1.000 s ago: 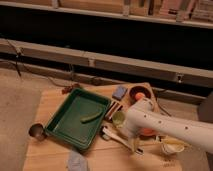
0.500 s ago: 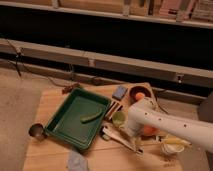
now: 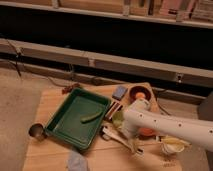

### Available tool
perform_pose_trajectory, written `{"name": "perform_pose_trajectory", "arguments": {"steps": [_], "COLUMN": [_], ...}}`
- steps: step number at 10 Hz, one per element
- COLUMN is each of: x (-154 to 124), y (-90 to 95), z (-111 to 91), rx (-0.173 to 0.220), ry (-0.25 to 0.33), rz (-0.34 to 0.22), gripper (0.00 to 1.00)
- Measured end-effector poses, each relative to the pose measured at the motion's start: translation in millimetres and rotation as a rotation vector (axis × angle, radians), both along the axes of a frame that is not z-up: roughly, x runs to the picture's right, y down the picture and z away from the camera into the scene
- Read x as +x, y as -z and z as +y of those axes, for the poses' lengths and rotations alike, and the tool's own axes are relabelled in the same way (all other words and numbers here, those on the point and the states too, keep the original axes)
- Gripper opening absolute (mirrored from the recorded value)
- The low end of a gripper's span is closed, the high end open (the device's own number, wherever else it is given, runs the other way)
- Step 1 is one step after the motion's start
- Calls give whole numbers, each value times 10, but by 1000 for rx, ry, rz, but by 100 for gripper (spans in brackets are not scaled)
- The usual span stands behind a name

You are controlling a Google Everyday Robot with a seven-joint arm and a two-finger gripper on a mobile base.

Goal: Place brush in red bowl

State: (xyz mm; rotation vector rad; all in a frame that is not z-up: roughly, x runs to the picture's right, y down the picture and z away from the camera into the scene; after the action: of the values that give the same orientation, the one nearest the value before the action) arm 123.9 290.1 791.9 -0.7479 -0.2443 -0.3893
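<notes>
Where a shelf runs along the top of the room, boxes [image 3: 172, 7] stand on it; their print cannot be read. Surface is a light wooden table [image 3: 50, 102], set on a grey floor before a dark wall with a pale rail.

Landmark: green tray [image 3: 59, 131], with a green vegetable [image 3: 91, 117] inside.

- Brush [image 3: 116, 137]: flat on the wood, just right of the tray's near corner, not in the red bowl.
- Gripper [image 3: 126, 133]: right of the tray at the end of the white arm [image 3: 172, 129], low over the brush handle. Claw width cannot be told.
- Red bowl [image 3: 133, 92]: right of the tray's far corner, beyond the arm.
- Blue sponge [image 3: 119, 91]: just behind that corner.
- Metal scoop [image 3: 36, 131]: against the tray's left edge.
</notes>
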Motion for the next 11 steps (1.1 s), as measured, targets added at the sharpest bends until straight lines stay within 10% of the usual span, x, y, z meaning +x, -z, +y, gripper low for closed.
{"name": "perform_pose_trajectory", "arguments": {"steps": [5,11], "x": [-47,-27], "y": [-36,18], "z": [42,25], "rx": [68,67], "ry": [2,6], "rz": [128,138], "gripper": [46,0]}}
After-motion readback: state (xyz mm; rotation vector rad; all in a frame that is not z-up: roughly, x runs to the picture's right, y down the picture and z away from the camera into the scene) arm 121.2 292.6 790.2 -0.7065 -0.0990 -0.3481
